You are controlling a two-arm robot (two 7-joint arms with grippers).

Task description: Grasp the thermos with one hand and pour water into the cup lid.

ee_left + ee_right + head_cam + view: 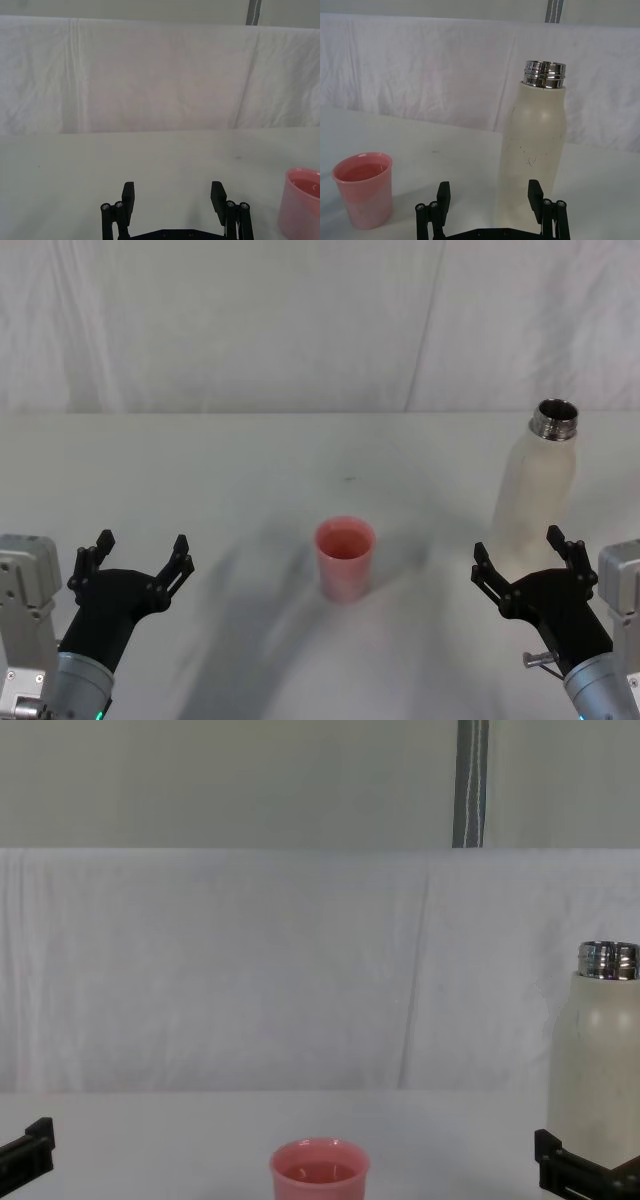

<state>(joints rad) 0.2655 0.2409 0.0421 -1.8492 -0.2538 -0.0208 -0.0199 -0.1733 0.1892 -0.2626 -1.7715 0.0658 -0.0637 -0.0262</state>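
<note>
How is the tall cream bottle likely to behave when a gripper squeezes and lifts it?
The bottle looks rigid, so it probably won't dent. Its smooth, rounded sides may slip in the jaws. Standing tall and narrow with its neck uncapped, it could tip or spill if nudged high up.

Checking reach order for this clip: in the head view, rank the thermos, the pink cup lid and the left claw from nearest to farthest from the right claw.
1. Thermos: standing just beyond the open right claw, on the table's right side.
2. Pink cup lid: upright at the table's centre, to the right claw's left.
3. Left claw: open, at the near left.
</note>
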